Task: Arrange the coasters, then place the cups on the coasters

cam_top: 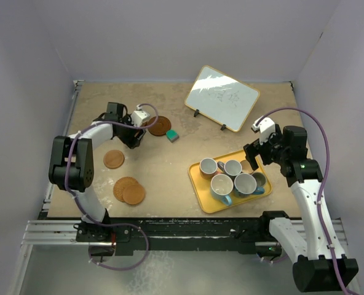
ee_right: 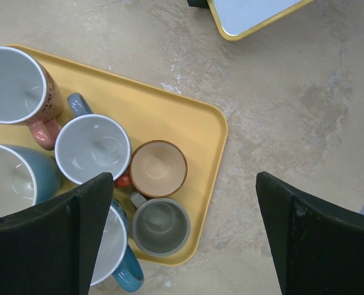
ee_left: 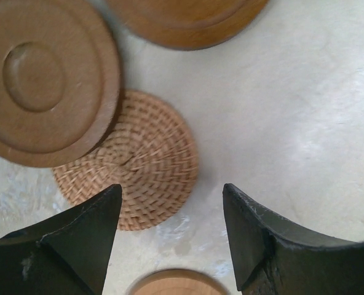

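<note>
Coasters lie scattered at left of top view, cups sit on yellow tray, lower right. Left claw half-wide, empty, above woven coaster w/ ringed coaster overlapping it: better pinch its free edge, slide out slow. Right claw fully wide, empty.

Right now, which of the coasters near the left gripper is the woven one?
The woven coaster, lying partly under the ringed wooden coaster in the left wrist view. Only it has a basket-weave surface; the others there are smooth wood.
</note>
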{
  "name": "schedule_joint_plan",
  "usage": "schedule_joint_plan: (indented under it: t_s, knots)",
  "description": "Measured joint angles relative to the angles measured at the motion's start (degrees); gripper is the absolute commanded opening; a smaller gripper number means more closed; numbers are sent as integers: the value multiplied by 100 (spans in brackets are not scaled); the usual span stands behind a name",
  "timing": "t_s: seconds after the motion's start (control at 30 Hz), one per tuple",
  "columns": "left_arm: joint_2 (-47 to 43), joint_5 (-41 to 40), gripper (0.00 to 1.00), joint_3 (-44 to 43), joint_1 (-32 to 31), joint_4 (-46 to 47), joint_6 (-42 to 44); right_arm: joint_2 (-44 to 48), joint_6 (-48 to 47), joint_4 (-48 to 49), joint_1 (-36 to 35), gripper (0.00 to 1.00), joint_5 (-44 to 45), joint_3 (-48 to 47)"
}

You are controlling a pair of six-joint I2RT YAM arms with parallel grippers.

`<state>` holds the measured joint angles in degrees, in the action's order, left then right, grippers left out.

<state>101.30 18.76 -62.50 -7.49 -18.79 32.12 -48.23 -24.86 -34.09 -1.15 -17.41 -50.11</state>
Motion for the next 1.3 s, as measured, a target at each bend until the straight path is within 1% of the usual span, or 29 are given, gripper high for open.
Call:
schedule_joint_plan:
  t_s: [0.17,0.43,0.6,0.87,0.97,1.13,1.23,1.3]
  knots:
    - [413,177,65,-396,317,-391,-61,0,-7,-7,0,100,0,0]
    - [638,291,64,-861,295,-1108,-81,0,-20,-13,0,100,0,0]
    - [669,168,64,-979,120,-1615,133,0,-22,-13,0,100,0,0]
    - [669,-101,62,-1095,-376,-2310,562,-2,-22,-13,0,100,0,0]
    - [669,48,62,-1178,-450,-2743,697,-2,-24,-13,0,100,0,0]
    - [671,540,62,-1298,-468,-3720,933,-15,-22,-15,0,100,0,0]
    - [671,671,63,-1541,-466,-3991,942,-15,-22,-17,0,100,0,0]
    - [671,691,63,-1749,-461,-3939,879,-15,-22,-20,-4,100,-2,0]
